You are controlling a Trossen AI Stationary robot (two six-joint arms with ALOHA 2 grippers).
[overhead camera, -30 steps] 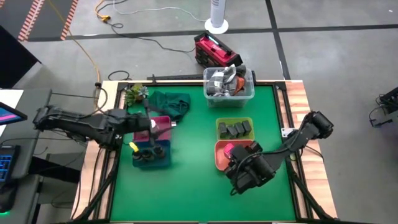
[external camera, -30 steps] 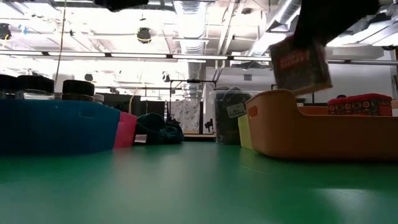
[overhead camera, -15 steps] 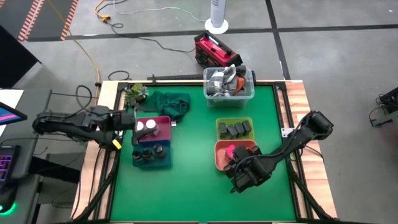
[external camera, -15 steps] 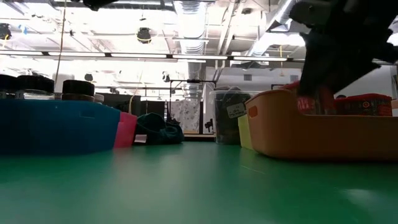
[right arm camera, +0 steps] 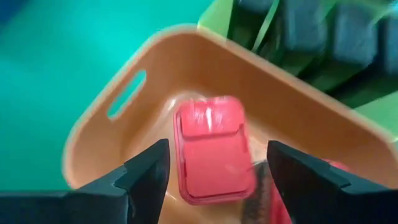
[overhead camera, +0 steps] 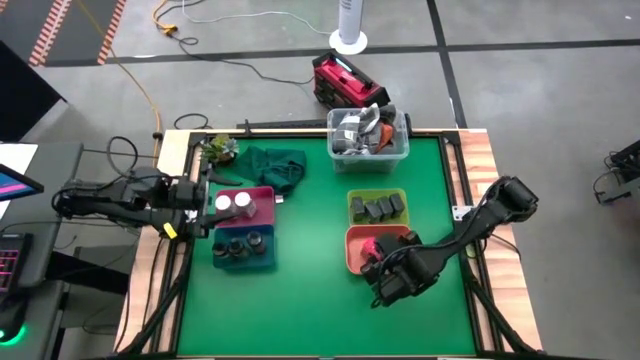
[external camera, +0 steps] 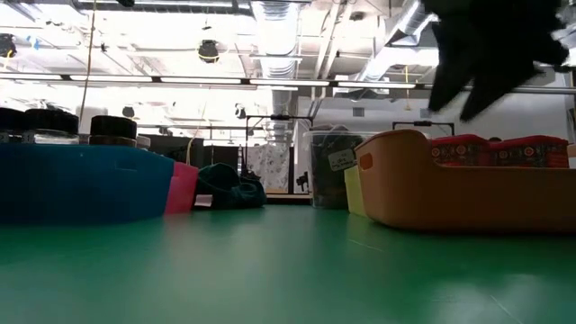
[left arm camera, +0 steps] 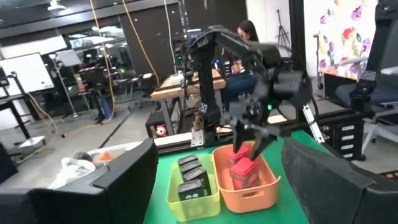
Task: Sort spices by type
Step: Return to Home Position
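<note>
Four trays on green table [overhead camera: 310,290] | orange tray [overhead camera: 349,250] under right gripper [right arm camera: 217,149], fingers apart, red spice can [right arm camera: 211,177] lying free inside | left gripper [overhead camera: 198,196], fingers spread, at table's left edge | risk: a finger clipping can or rim on withdrawal, tipping the tray.

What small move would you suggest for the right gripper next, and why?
Probably lift the right gripper straight up, clear of the orange tray: its fingers are open and the red can lies free in the tray below them. The left gripper waits at the left edge of the table.
</note>
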